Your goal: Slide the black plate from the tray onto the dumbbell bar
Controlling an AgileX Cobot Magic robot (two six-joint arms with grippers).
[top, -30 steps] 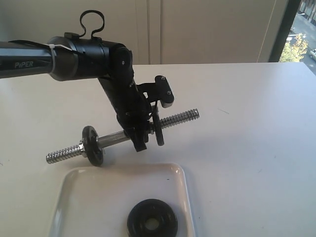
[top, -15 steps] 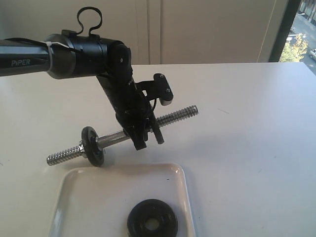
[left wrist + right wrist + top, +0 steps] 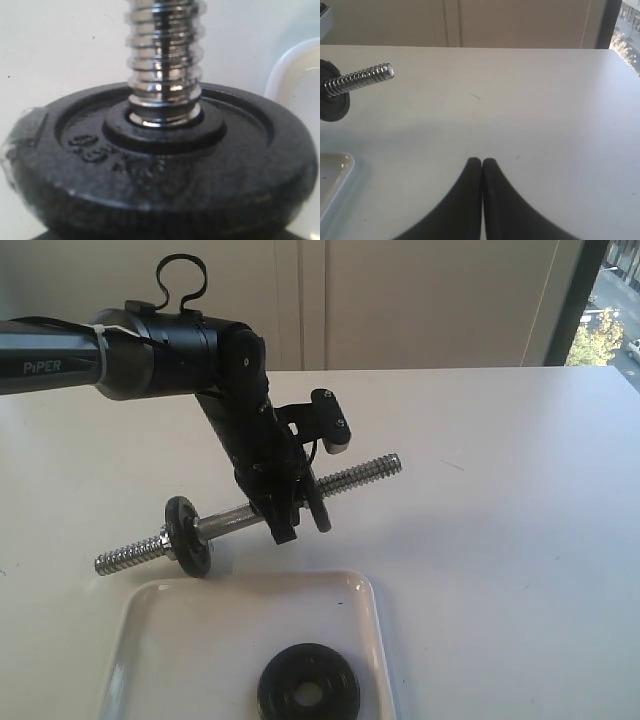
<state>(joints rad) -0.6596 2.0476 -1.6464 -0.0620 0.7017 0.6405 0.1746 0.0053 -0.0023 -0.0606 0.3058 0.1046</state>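
**Black plate on the bar's threaded end, the bar's handle in the left end effector's grip**

The left end effector reaches down from the upper left of the exterior view and is clamped on the dumbbell bar's handle, beside the black plate. The plate stands on edge, threaded on the dumbbell bar just right of centre. In the left wrist view the plate fills the lower frame, with the bar's coarse thread passing through its centre hole.

The left arm carries the word "PiPER" in pale letters at the far left. The plate's face has raised characters, too blurred to read with certainty.

A second disc sits on the bar nearer its lower-left end. A third disc lies flat in the white tray at the bottom of the frame, close below the bar.

The right end effector hangs over the bare white bench, fingers pressed together and holding nothing, well right of the bar's tip.
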